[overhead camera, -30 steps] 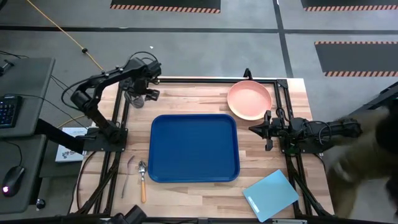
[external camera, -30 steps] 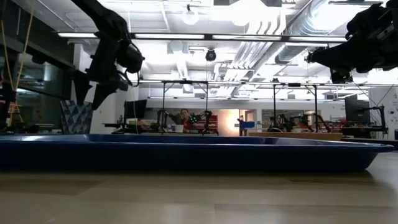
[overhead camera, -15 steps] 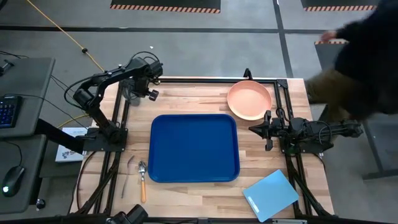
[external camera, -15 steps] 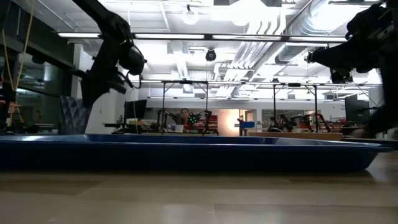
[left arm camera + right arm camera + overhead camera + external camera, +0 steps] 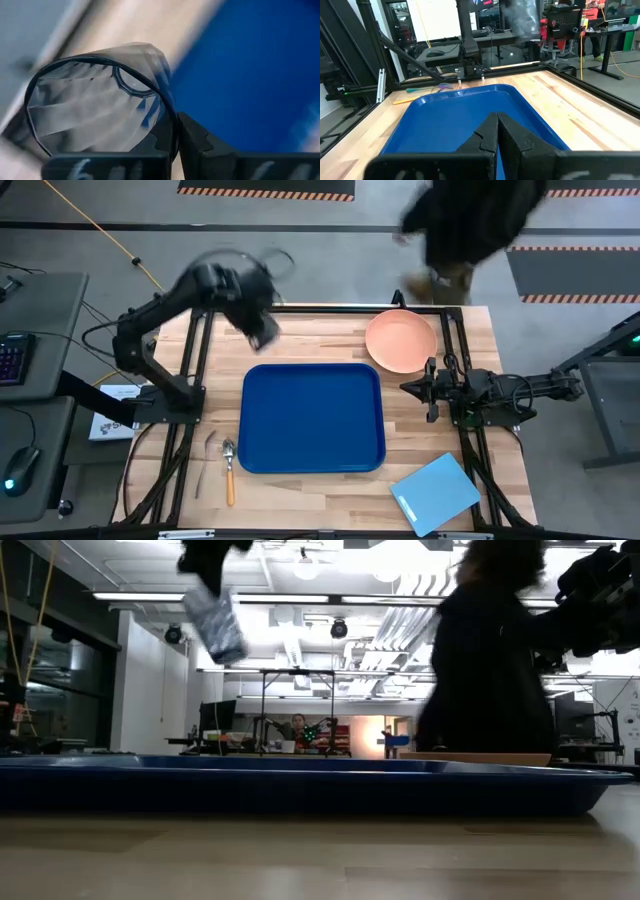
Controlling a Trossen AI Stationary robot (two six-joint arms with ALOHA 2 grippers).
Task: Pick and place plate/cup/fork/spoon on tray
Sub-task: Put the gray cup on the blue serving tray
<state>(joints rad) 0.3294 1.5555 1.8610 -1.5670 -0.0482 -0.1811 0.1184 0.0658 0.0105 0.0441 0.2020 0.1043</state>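
One tray [image 5: 312,418] is lying in the middle of the wooden table [image 5: 300,345]: a dark-blue plastic rectangle with rounded corners and a raised rim, nothing resting in it. One plate [image 5: 401,340], round, shallow and salmon-pink, is sitting just beyond the tray's far right corner. One spoon [image 5: 229,469] with an orange handle and a silver bowl is lying beside one thin fork [image 5: 205,456], both just off the tray's near left corner, and one light-blue flat board [image 5: 435,493] is resting at the near right corner of the table. One cup [image 5: 215,624], faceted and greyish, is hanging in the air above the tray's far left corner, pinched at its rim by the left gripper [image 5: 262,330], whose arm is reaching out high and bent. The right gripper [image 5: 408,388] is waiting level beside the tray's right edge, fingers pressed together on nothing. One person in dark clothing [image 5: 478,225] is passing behind the table.
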